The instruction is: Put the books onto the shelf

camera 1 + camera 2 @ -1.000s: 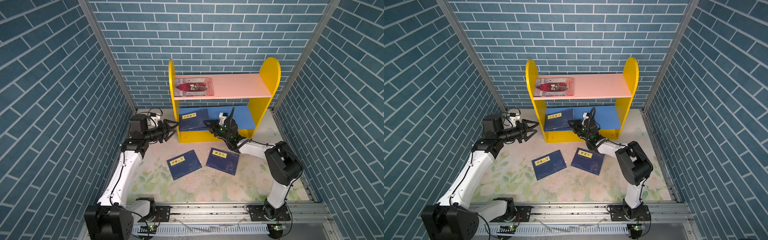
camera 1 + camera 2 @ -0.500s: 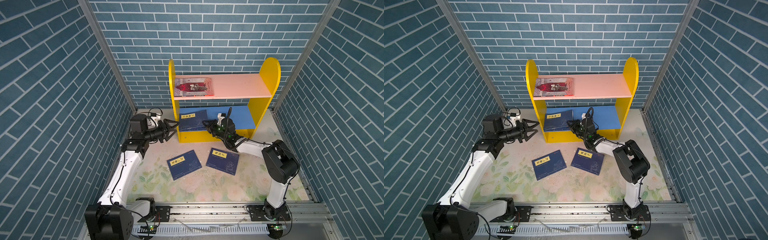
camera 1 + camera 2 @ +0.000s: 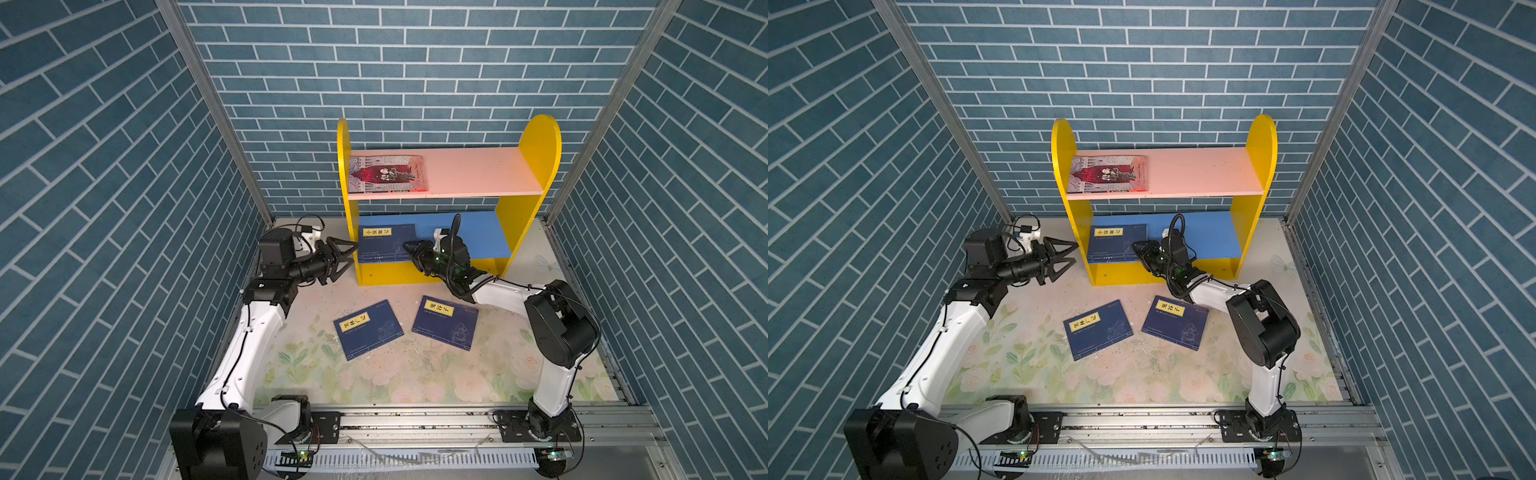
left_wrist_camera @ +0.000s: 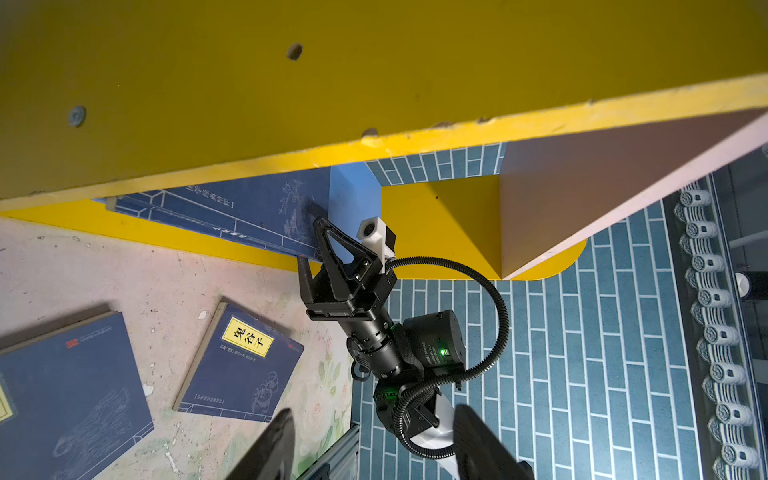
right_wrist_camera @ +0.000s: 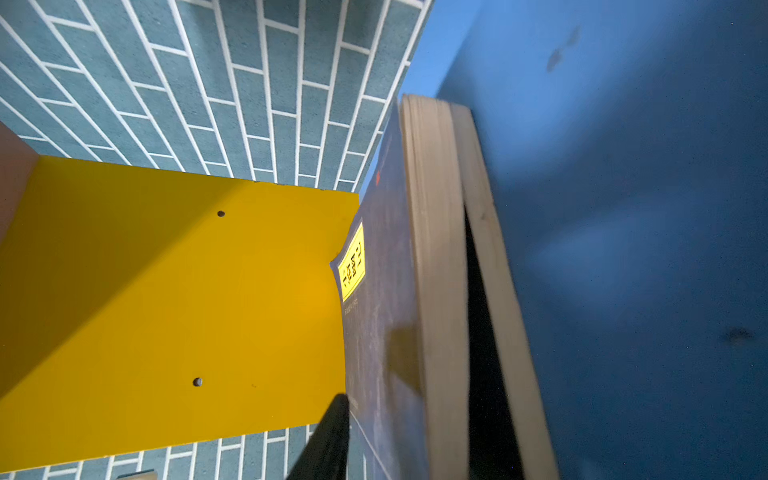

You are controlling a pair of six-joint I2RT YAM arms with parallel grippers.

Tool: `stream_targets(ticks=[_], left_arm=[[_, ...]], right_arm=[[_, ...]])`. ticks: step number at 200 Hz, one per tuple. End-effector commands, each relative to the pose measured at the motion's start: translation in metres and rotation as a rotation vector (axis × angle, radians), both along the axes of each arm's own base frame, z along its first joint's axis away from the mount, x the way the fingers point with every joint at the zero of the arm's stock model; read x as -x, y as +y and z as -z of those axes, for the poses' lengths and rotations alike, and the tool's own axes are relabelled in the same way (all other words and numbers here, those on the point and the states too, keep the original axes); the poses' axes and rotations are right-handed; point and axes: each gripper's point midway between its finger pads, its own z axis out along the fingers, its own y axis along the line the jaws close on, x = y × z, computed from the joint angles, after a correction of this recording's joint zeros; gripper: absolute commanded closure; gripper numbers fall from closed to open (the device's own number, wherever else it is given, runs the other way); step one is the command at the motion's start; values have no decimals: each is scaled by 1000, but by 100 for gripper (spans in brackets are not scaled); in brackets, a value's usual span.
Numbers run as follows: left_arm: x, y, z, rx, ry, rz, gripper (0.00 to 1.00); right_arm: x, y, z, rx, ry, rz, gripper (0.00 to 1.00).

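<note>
Right gripper [image 4: 308, 239] straddles a corner of the navy book [image 3: 382, 243], probably seating it low in the shelf [image 3: 536, 166]; I cannot tell if it is clamped. Left gripper [image 3: 353, 252], jaws apart, idles empty.

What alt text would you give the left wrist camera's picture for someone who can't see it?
The robot's black right hand straddles the corner of a navy book lying on the blue lower board of a yellow shelf. A second navy book and a third lie on the flowery table nearby.
</note>
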Motion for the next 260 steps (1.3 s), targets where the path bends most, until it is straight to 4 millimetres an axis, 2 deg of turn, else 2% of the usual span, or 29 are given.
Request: stream_targets(ticks=[1,36,101,166,227,260], left_arm=[[-2,1,2,17,9,1,37],[-3,1,-1,21,6,-1,38],[-4,0,-3,34,5,-2,38],[-3,1,-4,37,4,-4,38],[-4,2,-1,35,9,-10,38],[-6,2,0,35,10,-11,37]], right_arm=[[7,-3,-26,7,-30,-7,59],[14,-6,-25,63,6,-23,51],[19,-18,-13,192,88,-15,46],[20,-34,-12,283,95,11,46],[21,-33,-17,276,84,4,48],[21,-26,-24,218,78,-12,49]])
